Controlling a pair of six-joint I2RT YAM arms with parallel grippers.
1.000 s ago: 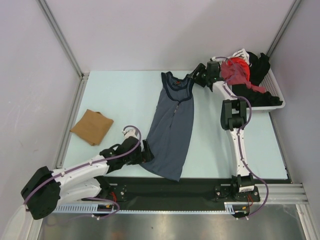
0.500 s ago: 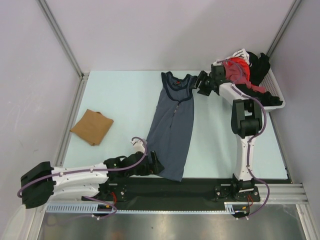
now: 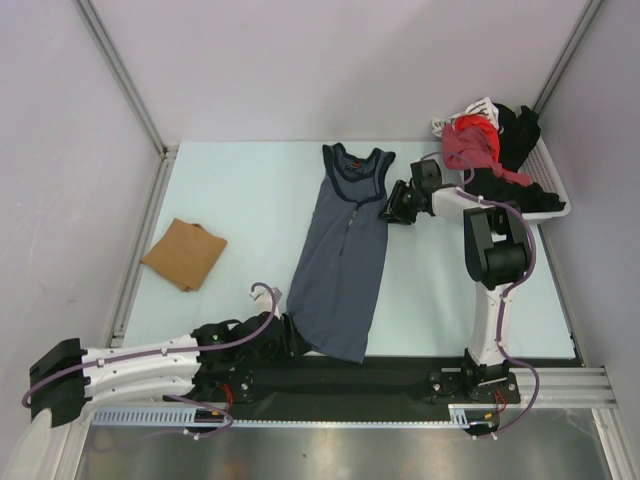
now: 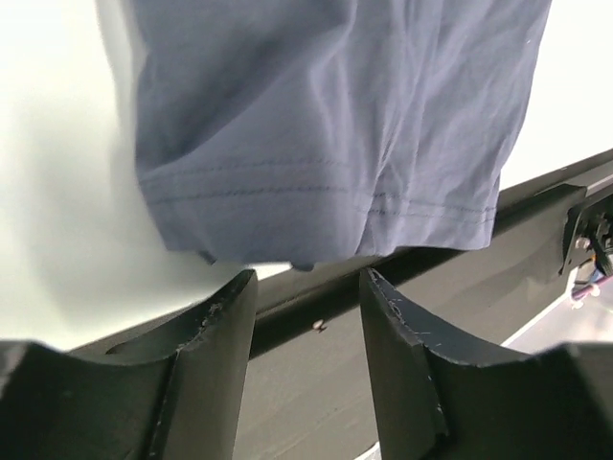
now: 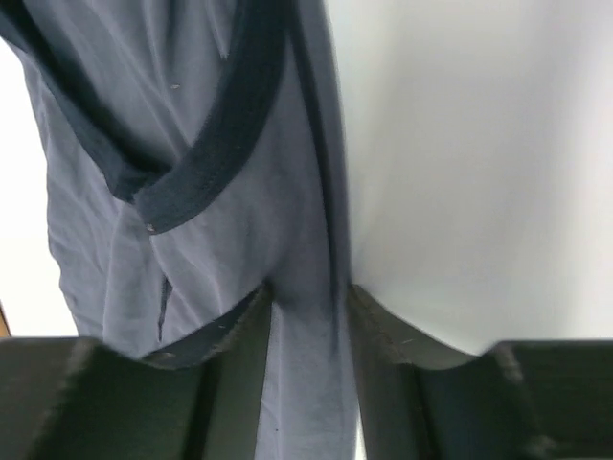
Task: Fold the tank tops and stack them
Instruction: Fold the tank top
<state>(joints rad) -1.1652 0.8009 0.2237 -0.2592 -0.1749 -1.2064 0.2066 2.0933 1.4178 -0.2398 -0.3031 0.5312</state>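
slate-blue tank top stretched out between two parted grippers

slate-blue tank top (image 3: 340,250) lies flat and lengthwise on the pale green table (image 3: 240,190), hem toward the arms. nearest, the left gripper (image 4: 306,278) sits low with its jaws apart and nothing between them. the stitched hem is just ahead of its fingertips and hangs slightly over the black strip (image 3: 400,365) at the table's near edge. well off to that gripper's left and further out lies the tan-brown tank top (image 3: 183,254), folded into a small square. further still, the right gripper (image 5: 309,292) is down at the blue top's side. its jaws are parted and straddle the cloth's side edge, with the dark neckline trim just ahead and to its left. behind and to the right of this gripper stands a white basket (image 3: 545,214) heaped with red and black clothes (image 3: 470,140).
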